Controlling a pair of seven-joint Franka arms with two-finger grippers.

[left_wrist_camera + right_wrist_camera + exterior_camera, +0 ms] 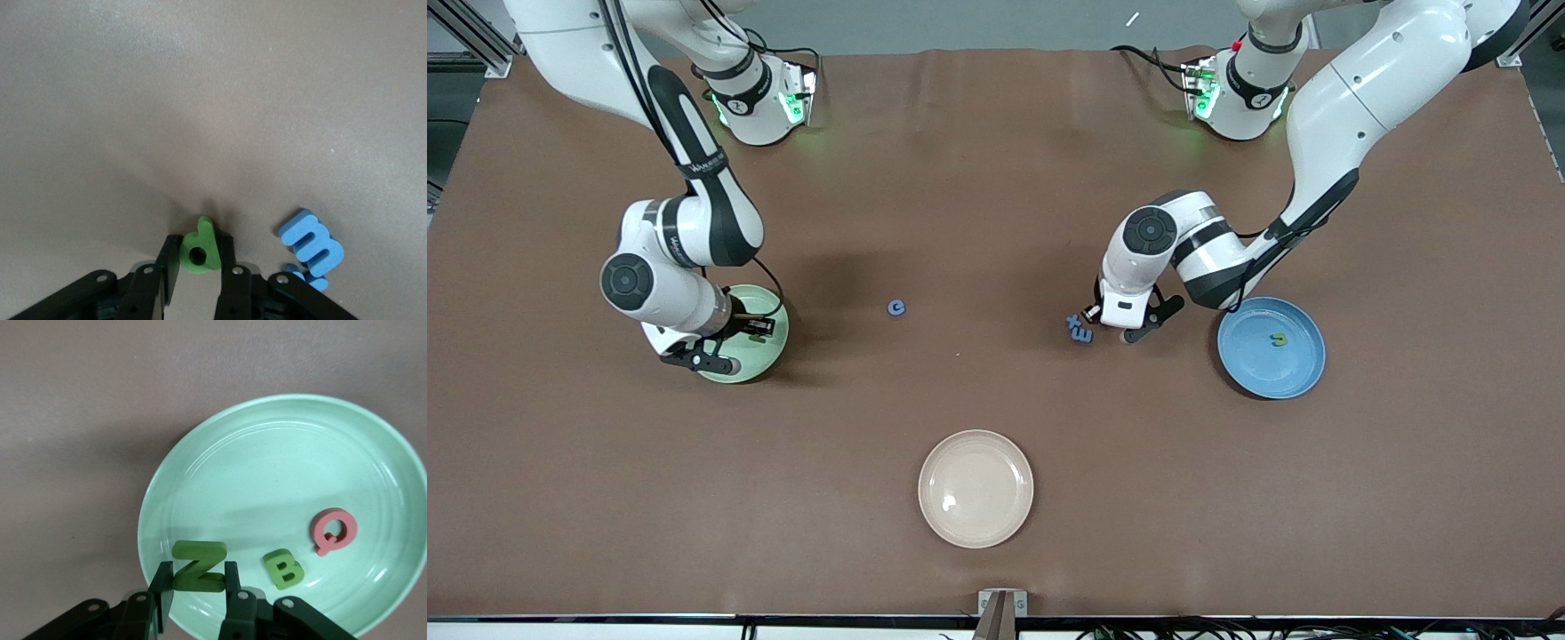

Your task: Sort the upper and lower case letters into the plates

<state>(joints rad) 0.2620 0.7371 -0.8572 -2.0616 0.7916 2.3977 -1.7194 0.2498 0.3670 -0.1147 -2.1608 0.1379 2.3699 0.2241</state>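
Green foam tells the story in both claws. In the front view, the left gripper (1110,335) is down at the table near the middle, just beside the blue letter m (1081,334), which lies at its nine o'clock. The sky blue plate (1303,373), at the gripper's three o'clock toward the left arm's end, already holds one small letter (1280,340). The right gripper (740,331) sits over the pale green plate (774,351) at the right arm's end. A blue letter c (896,308) lies alone on the table between the arms, and the cream plate (1014,524) stands nearest the camera, at six o'clock from that c.

The left wrist view shows the claw clenched on a green lowercase d (201,247), pinched between both fingers (224,257) and, as far as I can judge, resting on the table; the m sits at its three o'clock. I judge this is the pick-up step: next comes a lift and a carry to the blue plate, clearing the m.

The right wrist view shows the other claw grasping a green Z (199,567) low inside the green plate, with a green B (283,569) and a pink Q (333,530) at its three o'clock. Here the step is placing; the move due is to let go and rise.
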